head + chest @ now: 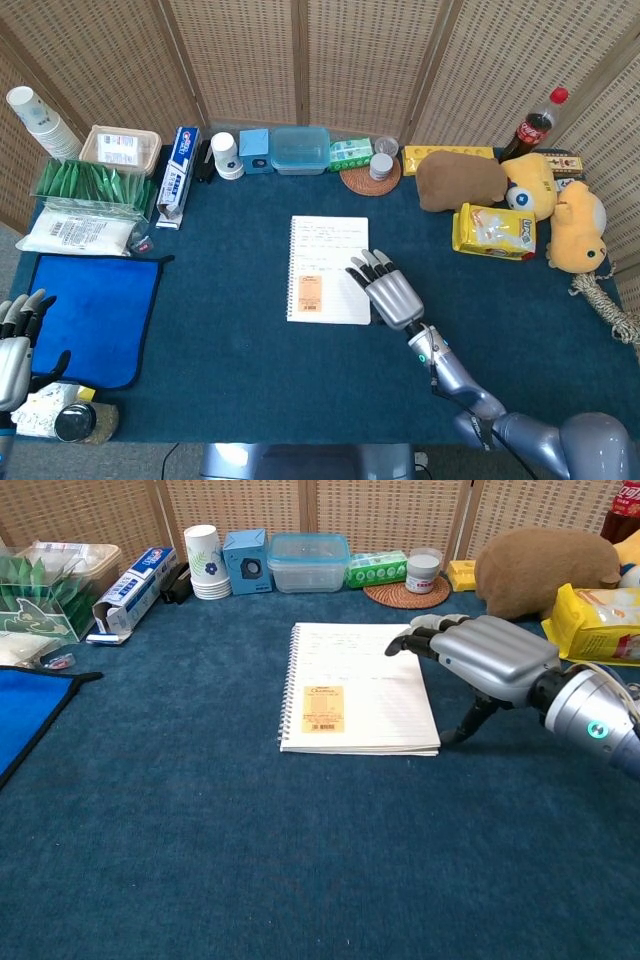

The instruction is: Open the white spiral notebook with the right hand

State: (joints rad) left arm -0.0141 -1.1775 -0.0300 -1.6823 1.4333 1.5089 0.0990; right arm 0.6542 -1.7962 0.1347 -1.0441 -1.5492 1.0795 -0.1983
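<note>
Task barely begun: white spiral notebook (328,283) flat on blue tablecloth (230,340), cover closed, orange label up, spiral edge on side away from right hand. Lies mid-table, well in front of clear lidded container (300,150).

Left to do: catch free edge, lift cover, fold it over toward spiral.

Right hand (482,658) at notebook's free edge, palm down, fingers (412,640) slightly apart and reaching over cover; thumb down beside edge, contact unclear. Holds nothing.

Left hand (18,345) idle, well left of notebook, beside blue cloth (95,310), fingers extended, empty.
</note>
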